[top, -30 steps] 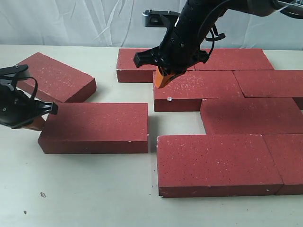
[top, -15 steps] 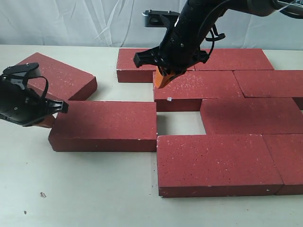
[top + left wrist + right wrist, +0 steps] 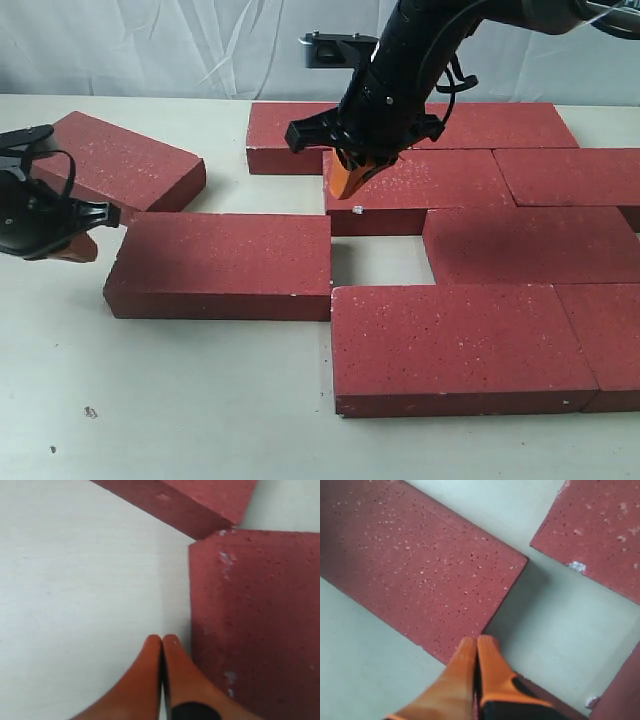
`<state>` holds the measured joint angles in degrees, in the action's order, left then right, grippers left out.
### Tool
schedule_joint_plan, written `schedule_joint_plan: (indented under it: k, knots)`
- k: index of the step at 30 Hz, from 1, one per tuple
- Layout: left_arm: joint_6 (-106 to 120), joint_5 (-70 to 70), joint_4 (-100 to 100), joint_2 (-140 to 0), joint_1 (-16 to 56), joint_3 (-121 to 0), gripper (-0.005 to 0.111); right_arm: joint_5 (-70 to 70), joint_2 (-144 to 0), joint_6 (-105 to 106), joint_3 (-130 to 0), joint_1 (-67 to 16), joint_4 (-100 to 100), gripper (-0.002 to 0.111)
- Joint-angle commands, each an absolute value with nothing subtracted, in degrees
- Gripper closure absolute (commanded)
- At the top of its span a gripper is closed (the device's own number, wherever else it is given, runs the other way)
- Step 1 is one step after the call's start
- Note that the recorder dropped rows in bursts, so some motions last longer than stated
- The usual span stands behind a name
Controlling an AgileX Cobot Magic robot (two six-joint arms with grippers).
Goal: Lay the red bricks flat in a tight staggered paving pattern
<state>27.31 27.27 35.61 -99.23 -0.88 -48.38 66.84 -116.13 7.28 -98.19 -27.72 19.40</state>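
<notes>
**Now, slide the loose brick home**

Toward the desk's left edge, an angled brick lies outside the pattern. In front of it, the left fingers, pressed together with nothing between them, sit low at the left end of the loose brick. The wrist view shows them just beside that end; whether they touch it I cannot tell.

The brick's right end is at the mouth of the gap, between the second-row brick and the front brick. The push probably wants to land mid-end and run straight along the brick's length, so no corner jams before it meets the third-row brick.

The right fingers, also pressed together and empty, hang over the loose brick's right end.
</notes>
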Motion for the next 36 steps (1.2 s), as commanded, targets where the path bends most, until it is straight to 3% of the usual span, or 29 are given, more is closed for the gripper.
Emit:
schedule_joint_plan:
  k: [1, 10, 14, 21, 36]
  knots:
    - [27.07, 28.06, 35.29, -98.41, -5.40, -48.77, 0.107, 68.94, -115.60, 10.60, -98.00, -28.40, 22.43, 0.109]
    - [28.66, 29.92, 38.09, -98.63, -5.42, -48.77, 0.107, 69.96, -115.60, 12.01, -97.33, -38.09, 19.60, 0.109]
    - [28.77, 30.81, 39.33, -98.63, -5.42, -48.77, 0.107, 68.28, -115.60, 13.06, -90.09, -42.20, 19.60, 0.109]
    - [32.35, 31.93, 42.99, -98.73, -5.42, -48.77, 0.107, 60.02, -115.60, 12.58, -82.27, -42.76, 19.98, 0.109]
    - [42.92, 31.24, 55.70, -105.56, -3.15, -48.77, 0.107, 49.54, -115.60, 5.85, -80.64, -42.76, 18.00, 0.109]
